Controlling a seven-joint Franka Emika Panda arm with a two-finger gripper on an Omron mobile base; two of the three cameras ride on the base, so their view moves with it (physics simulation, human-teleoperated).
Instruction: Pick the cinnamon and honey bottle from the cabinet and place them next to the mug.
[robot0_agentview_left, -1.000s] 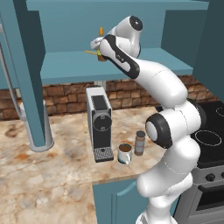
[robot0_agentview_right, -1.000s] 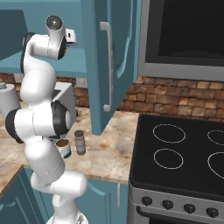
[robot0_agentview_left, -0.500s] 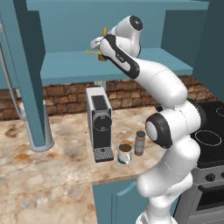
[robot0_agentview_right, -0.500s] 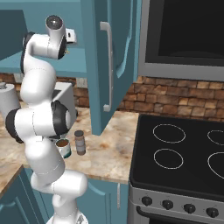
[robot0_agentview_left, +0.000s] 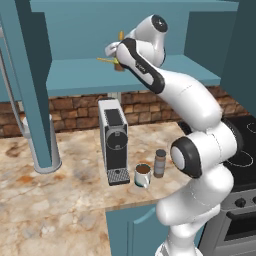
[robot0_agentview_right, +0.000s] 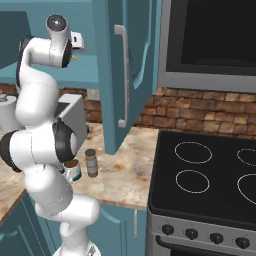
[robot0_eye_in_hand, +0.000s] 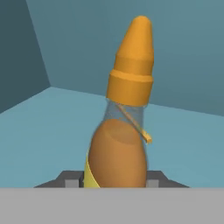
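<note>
Honey bottle (robot0_eye_in_hand: 119, 131) stands on the flat shelf of the cabinet (robot0_agentview_left: 75, 75), between the two finger tips of the gripper (robot0_eye_in_hand: 113, 179). In the hand view its amber body, yellow label edge and orange pointed cap lean a little to one side, with one dark finger tip (robot0_eye_in_hand: 70, 178) close on each flank of its base. The jaws are narrowed around the bottle; whether the pads actually press on it I cannot tell, since the bottle hides the contact.

Taking the coffee machine (robot0_agentview_left: 114, 140) as the landmark and reading the left base view from left to right: a teal side panel of the cabinet comes down to the counter (robot0_agentview_left: 45, 200) well to the left of the machine. Above the machine runs the shelf, and there the hand reaches in, the bottle's orange tip (robot0_agentview_left: 120, 36) showing just beside the wrist. Just right of the machine's drip tray stands the mug (robot0_agentview_left: 142, 175), brown liquid inside. Just right of the mug, near but apart from it, stands the cinnamon (robot0_agentview_left: 160, 163), upright with its dark lid on. Further right of the machine lies the black stove (robot0_agentview_left: 245, 145).

In the right base view the cinnamon (robot0_agentview_right: 91, 162) stands beside the mug (robot0_agentview_right: 73, 169), with the open cabinet door (robot0_agentview_right: 125, 70) above them.
</note>
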